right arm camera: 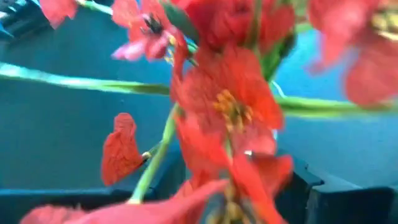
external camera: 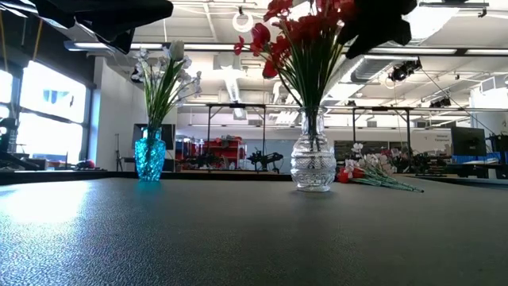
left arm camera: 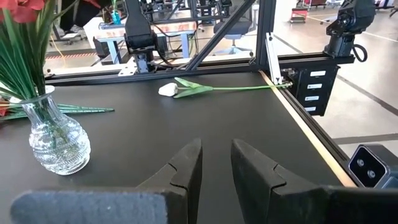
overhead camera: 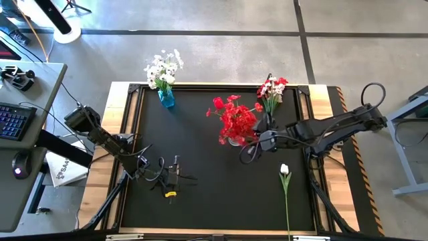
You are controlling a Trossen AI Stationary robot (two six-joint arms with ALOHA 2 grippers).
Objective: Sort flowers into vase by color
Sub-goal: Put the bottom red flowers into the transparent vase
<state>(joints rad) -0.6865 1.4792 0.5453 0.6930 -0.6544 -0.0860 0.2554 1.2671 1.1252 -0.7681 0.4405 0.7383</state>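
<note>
Centrally, red flowers [overhead camera: 235,120] stand upright in a clear glass vase [external camera: 313,163], stems vertical, blossoms fanning out above the neck. White flowers [overhead camera: 164,69] stand upright in a blue vase [external camera: 150,156] at the mat's far left edge. A mixed red-and-white bunch [overhead camera: 272,90] lies flat near the far right corner, blossoms toward the far edge. 1 white tulip [overhead camera: 285,191] lies flat at the near right, bloom toward the centre, stem running to the near edge.

Right gripper [overhead camera: 257,142] sits just beside the red bouquet on its right, arm reaching in low from the right; its wrist view is filled with red petals, so whether the fingers are parted or clamping a stem cannot be told. Left gripper [overhead camera: 172,178] hovers low over the near-left mat, pointing right, fingers [left arm camera: 186,165] nearly together with a narrow gap, nothing between them.

Black textured mat [overhead camera: 200,194] in a wood-edged frame. Beyond: concrete floor, a desk with keyboard [overhead camera: 13,120] and mouse at left, workshop with benches and ceiling lights.
</note>
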